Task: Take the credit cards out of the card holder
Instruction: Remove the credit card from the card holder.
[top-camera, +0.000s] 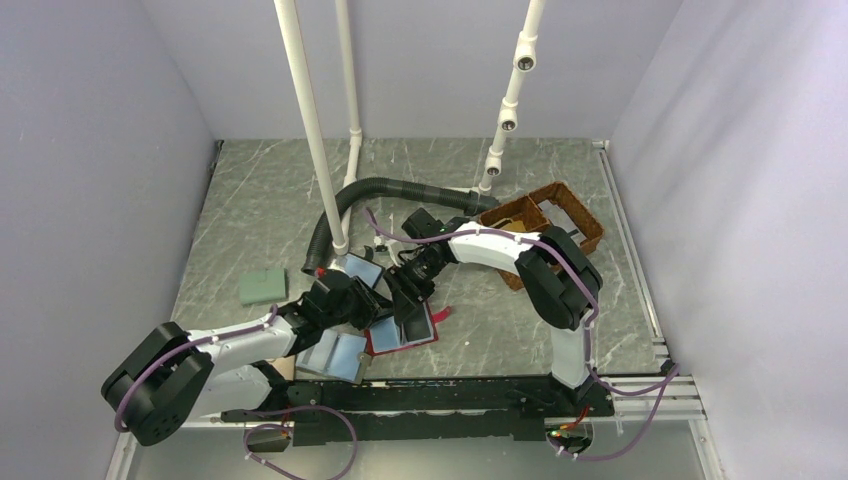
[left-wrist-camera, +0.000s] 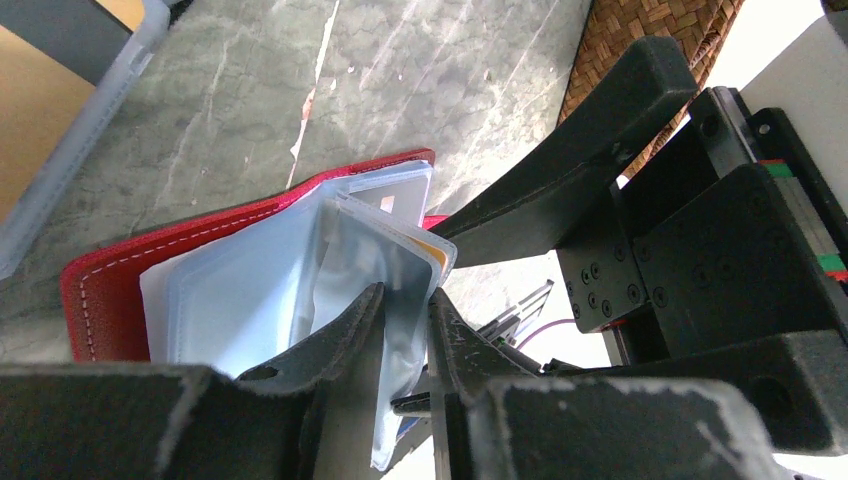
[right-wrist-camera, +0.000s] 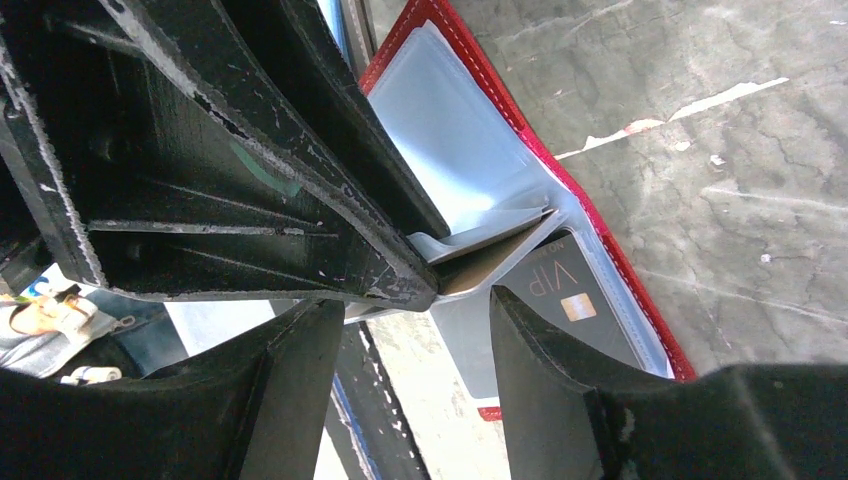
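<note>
The red card holder lies open in front of the arms, its clear plastic sleeves fanned up. It also shows in the left wrist view and in the right wrist view. My left gripper is shut on one clear sleeve and holds it lifted. My right gripper is open, right beside the left fingers, with its jaws on either side of the sleeve's edge. A dark credit card marked VIP sits in a sleeve by the right fingertip. A tan card edge shows between the sleeves.
A green-grey wallet lies to the left, a blue-faced case behind the grippers and a grey-blue wallet near the front. A wicker basket stands at the back right. A black hose and white pipes cross the back.
</note>
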